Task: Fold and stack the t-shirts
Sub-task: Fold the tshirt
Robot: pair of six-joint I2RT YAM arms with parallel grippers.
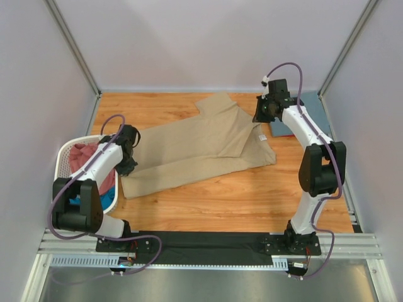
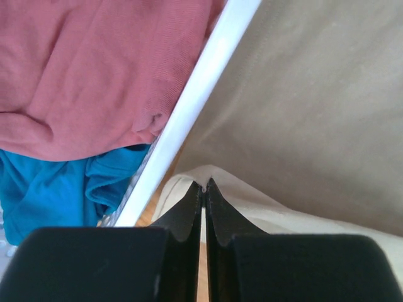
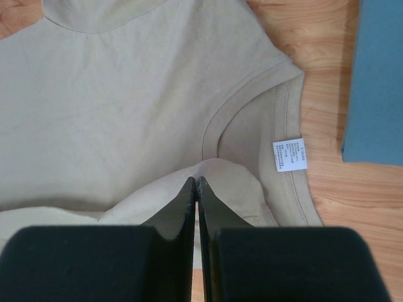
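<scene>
A tan t-shirt (image 1: 201,148) lies spread across the wooden table, one side partly folded over. My left gripper (image 1: 128,151) is shut on the tan shirt's edge (image 2: 264,207) beside the basket. My right gripper (image 1: 263,112) is shut on a fold of the same tan shirt (image 3: 126,113) near its neck; the small white label (image 3: 289,154) shows beside it. A dusty pink shirt (image 2: 94,69) and a teal shirt (image 2: 50,189) lie in the white basket (image 1: 63,160). A slate blue folded shirt (image 1: 308,116) lies at the back right, also in the right wrist view (image 3: 378,82).
The white basket's rim (image 2: 201,94) runs right next to my left gripper. Grey walls enclose the table on three sides. A black strip (image 1: 208,242) and metal rail lie along the near edge between the arm bases.
</scene>
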